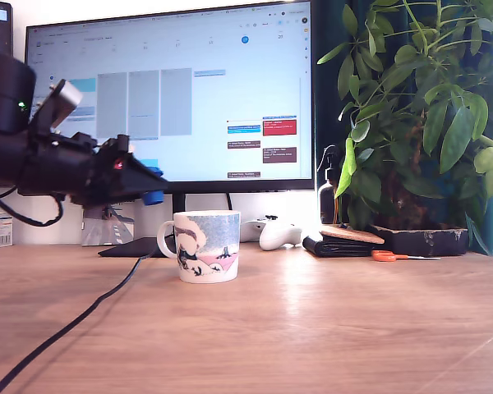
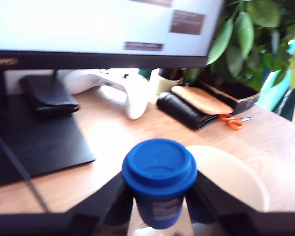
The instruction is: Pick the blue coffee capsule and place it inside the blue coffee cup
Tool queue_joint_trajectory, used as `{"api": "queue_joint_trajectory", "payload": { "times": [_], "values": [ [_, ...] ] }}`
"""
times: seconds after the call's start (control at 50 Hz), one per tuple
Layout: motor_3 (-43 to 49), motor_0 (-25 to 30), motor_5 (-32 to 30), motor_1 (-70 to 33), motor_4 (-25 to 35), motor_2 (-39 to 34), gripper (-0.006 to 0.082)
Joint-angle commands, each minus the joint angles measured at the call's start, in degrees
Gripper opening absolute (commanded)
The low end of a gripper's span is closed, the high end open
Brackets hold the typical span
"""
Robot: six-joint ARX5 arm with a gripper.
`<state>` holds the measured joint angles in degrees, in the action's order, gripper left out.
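Blue coffee capsule (image 2: 159, 179) sits clamped between the tool's (image 1: 148, 185) closed fingers, raised above the counter (image 1: 329, 328) just beside the blue coffee cup (image 1: 204, 245).

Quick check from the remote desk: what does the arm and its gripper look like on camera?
The arm is matte black and bulky, with a grey camera block on top, small green and red indicator lights, and black cables trailing to the table. The gripper has black angular fingers.

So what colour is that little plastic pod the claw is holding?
Dark blue, with a pale label on its side: the small tapered plastic pod shows best in the wrist view.
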<state>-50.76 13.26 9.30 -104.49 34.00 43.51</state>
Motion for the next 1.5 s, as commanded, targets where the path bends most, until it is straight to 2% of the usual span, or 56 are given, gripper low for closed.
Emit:
{"api": "queue_joint_trajectory", "payload": {
  "times": [0.0, 0.34, 0.54, 0.58, 0.7, 0.76, 1.04, 1.22, 1.28, 1.4, 1.48],
  "values": [
    [-0.42, 1.22, 0.37, 0.7, 0.17, 0.5, 0.0096],
    [-0.9, 7.13, 0.15, 0.72, 0.02, 0.81, 0.0096],
    [0.2, 8.35, -1.99, 0.72, -1.7, 0.83, 0.0101],
    [0.17, 8.41, -2.08, 0.72, -2.14, 0.83, 0.0127],
    [0.61, 8.39, -2.29, 0.72, -3.93, 0.83, 0.032],
    [0.9, 8.39, -2.47, 0.72, -4.66, 0.83, 0.0379],
    [1.2, 8.39, -3.72, 0.72, -4.46, 0.87, 0.0391],
    [1.07, 8.15, -3.69, 2.8, -4.37, 0.87, 0.0366],
    [1.11, 8.11, -3.67, 4.42, -4.42, 0.87, 0.0301],
    [3.17, 7.56, -3.74, 9.27, -4.52, 0.87, 0.0112],
    [5.25, 6.86, -4.07, 12.5, -4.74, 0.87, 0.0028]
  ]
}}
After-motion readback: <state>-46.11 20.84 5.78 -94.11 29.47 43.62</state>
